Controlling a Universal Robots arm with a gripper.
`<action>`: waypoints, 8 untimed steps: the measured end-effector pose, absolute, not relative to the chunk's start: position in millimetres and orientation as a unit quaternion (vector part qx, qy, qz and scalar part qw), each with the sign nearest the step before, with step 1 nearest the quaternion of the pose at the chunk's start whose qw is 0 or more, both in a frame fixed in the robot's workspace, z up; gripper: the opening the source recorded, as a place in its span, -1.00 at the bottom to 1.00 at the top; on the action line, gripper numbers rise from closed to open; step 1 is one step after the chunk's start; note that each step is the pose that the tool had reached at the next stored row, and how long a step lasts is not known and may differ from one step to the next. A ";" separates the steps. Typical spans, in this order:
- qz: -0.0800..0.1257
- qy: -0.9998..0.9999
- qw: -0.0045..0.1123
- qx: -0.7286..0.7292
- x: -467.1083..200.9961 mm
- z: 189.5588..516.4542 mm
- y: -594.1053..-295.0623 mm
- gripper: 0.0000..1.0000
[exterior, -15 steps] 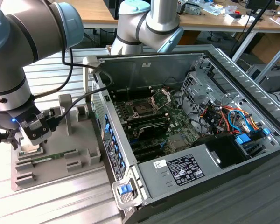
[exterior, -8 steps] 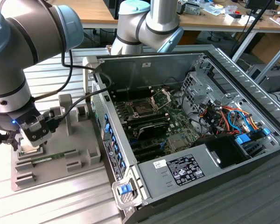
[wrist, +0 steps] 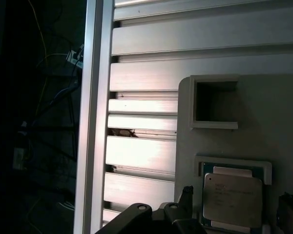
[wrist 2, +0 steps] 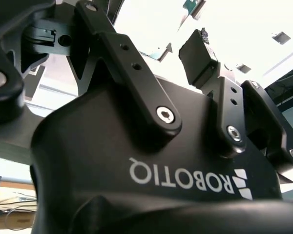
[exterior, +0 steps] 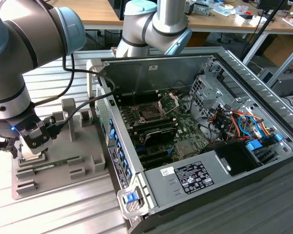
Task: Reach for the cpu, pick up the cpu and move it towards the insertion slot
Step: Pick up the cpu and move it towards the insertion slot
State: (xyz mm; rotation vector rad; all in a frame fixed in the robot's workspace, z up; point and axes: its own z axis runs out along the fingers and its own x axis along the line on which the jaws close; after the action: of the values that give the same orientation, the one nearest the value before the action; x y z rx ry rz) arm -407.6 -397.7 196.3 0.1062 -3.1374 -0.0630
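The small flat square cpu with its pale silvery metal face and thin dark green rim [wrist: 232, 199] lies flat in a shallow square pocket of the grey moulded holder [wrist: 283, 122], which rests on the ribbed aluminium bench [wrist: 141, 151]. In the first wrist view the black gripper [wrist: 237, 204] hangs low over it with its fingers [wrist: 187, 195] released, one tip on each side of the chip and not touching it. So the reach looks nearly complete, with the pick-up not yet made. The insertion slot, a dark square socket in a shiny silver frame [exterior: 149, 114], sits well apart inside the open black computer case [exterior: 156, 73]. The pocket's raised lip stands just beside the chip, so a finger coming down off-centre could land on it, or tip the chip onto one edge. A pinch on such thin edges could also slip during a lift.
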 end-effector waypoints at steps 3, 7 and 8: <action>-0.020 -0.999 0.001 0.034 -407.7 194.2 -397.7 0.44; -0.020 -0.999 0.001 0.034 -407.7 192.1 -397.7 0.44; -0.020 -0.999 0.001 0.034 -407.7 191.3 -397.7 0.44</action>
State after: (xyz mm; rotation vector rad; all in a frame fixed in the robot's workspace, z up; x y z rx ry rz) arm -407.7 -397.7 191.3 0.1082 -3.1373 -0.0630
